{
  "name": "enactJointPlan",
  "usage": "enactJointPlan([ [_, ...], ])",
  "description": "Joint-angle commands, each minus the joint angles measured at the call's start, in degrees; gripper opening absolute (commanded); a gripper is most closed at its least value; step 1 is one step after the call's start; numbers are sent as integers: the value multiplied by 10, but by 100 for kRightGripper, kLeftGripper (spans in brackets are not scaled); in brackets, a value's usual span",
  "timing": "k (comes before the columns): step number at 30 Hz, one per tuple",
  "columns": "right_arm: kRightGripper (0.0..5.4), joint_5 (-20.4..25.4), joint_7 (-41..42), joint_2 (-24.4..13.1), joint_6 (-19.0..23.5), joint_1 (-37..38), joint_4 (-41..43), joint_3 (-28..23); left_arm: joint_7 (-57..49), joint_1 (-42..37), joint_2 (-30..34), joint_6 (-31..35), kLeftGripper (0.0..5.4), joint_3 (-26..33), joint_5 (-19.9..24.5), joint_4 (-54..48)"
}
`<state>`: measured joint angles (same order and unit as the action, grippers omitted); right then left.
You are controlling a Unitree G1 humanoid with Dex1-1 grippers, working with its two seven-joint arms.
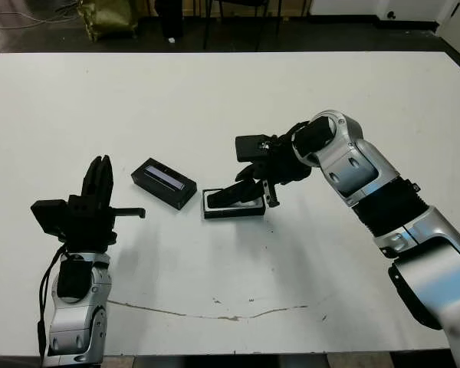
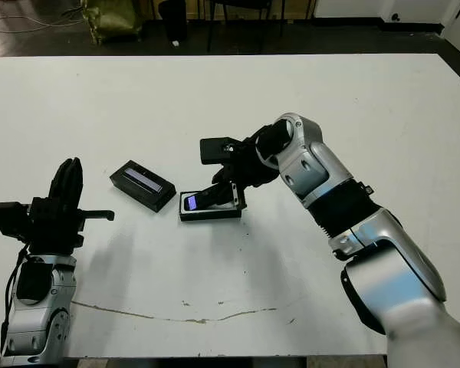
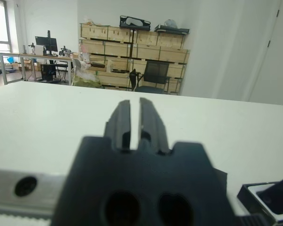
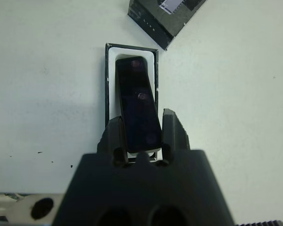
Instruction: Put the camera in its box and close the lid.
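The camera [image 1: 231, 194], a slim black bar, lies tilted in the box [image 1: 231, 211], a shallow black tray with white lining. Its left end rests down in the tray and its right end is raised. My right gripper [image 1: 259, 192] is shut on that raised end; in the right wrist view both fingers [image 4: 171, 128] hug the camera's [image 4: 137, 103] sides over the box [image 4: 107, 84]. The lid [image 1: 163, 182], black with a glossy window, lies on the table just left of the box. My left gripper [image 1: 100, 165] points forward at the near left, shut and holding nothing.
The white table [image 1: 238, 100] stretches wide behind the box and lid. A thin dark crack line [image 1: 215, 313] runs along the near part. Beyond the far edge are a dark floor, chair legs and an olive bag [image 1: 107, 17].
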<state>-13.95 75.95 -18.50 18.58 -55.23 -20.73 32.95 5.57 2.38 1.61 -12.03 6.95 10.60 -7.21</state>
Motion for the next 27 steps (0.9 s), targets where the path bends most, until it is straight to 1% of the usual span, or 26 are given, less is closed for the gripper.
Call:
enactJointPlan([
  [1, 20, 7, -7, 6, -9, 15, -2, 2, 1, 9, -1, 6, 0, 1, 2, 6],
  [3, 20, 7, -6, 6, 0, 14, -2, 2, -2, 10, 0, 8, 0, 1, -1, 4],
  [4, 29, 7, -4, 7, 0, 12, -5, 3, 0, 9, 0, 6, 0, 1, 1, 6],
  [5, 43, 7, -1, 7, 0, 10, -7, 4, 2, 9, 1, 4, 0, 1, 1, 7],
  [7, 77, 14, 12, 7, -16, 5, -18, 4, 1, 8, 1, 2, 0, 1, 0, 9],
  [11, 169, 25, 43, 12, -34, -9, -48, 8, 1, 8, 1, -2, 0, 1, -4, 11],
  [14, 235, 19, 44, 14, -55, -11, -57, 11, 0, 9, -1, 0, 0, 1, -2, 10],
  [17, 301, 18, 45, 15, -65, -10, -61, 10, 2, 9, -1, -2, 0, 1, -1, 12],
  [20, 364, 20, 48, 16, -65, -10, -64, 8, 4, 9, -2, -3, 0, 1, 3, 13],
  [23, 431, 20, 49, 14, -78, -9, -64, 8, -3, 10, -2, 1, 0, 0, -4, 11],
  [26, 496, 20, 50, 14, -74, -9, -62, 8, 0, 10, -2, -1, 0, 0, -1, 11],
  [27, 521, 21, 49, 14, -79, -8, -62, 7, 1, 10, -2, -2, 0, 0, 0, 12],
])
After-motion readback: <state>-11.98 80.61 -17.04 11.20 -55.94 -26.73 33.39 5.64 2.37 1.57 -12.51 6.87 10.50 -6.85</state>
